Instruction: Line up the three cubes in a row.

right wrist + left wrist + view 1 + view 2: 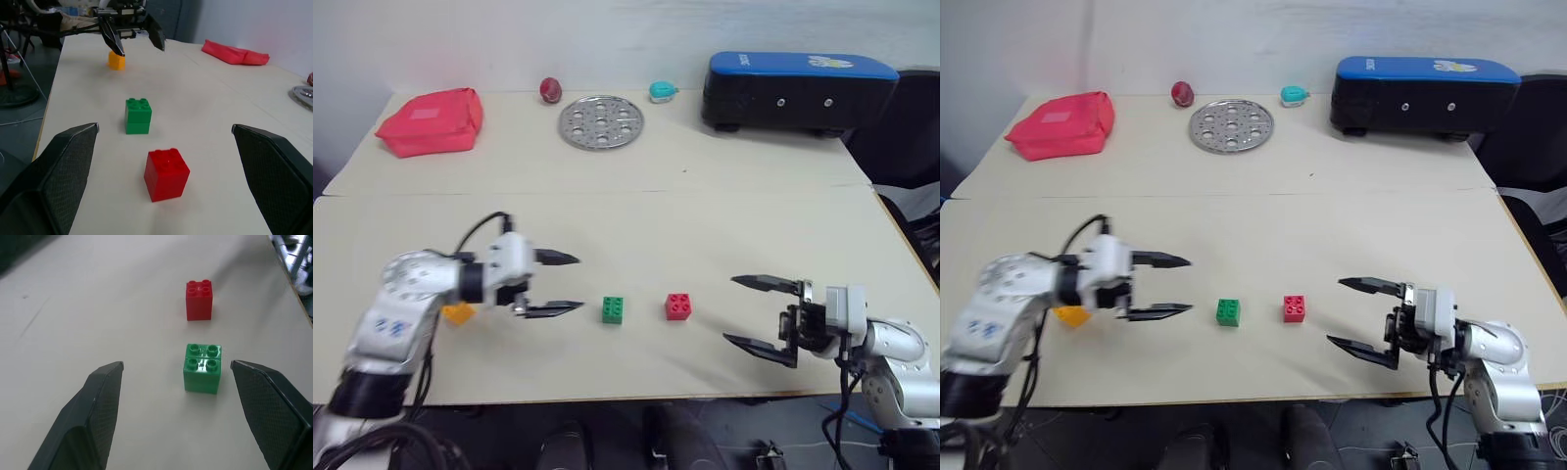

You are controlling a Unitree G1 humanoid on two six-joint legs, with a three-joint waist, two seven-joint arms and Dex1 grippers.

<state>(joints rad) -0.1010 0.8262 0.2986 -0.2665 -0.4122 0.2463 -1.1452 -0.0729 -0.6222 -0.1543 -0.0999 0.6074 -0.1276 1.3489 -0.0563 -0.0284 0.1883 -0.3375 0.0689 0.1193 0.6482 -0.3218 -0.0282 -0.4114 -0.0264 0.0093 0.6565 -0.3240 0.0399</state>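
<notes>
Left gripper (563,284), right gripper (754,312): black fingers spread, empty. Studded plastic bricks, red (679,306), green (613,309), yellow-orange (459,313): roughly aligned on tan table (705,225); row apparently near complete.

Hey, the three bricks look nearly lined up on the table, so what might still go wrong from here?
1. The left pincer hangs open right beside the yellow-orange brick; its arm may nudge that brick out of line.
2. The green brick lies ahead of its black fingers, so a forward move might push it toward the red brick.
</notes>
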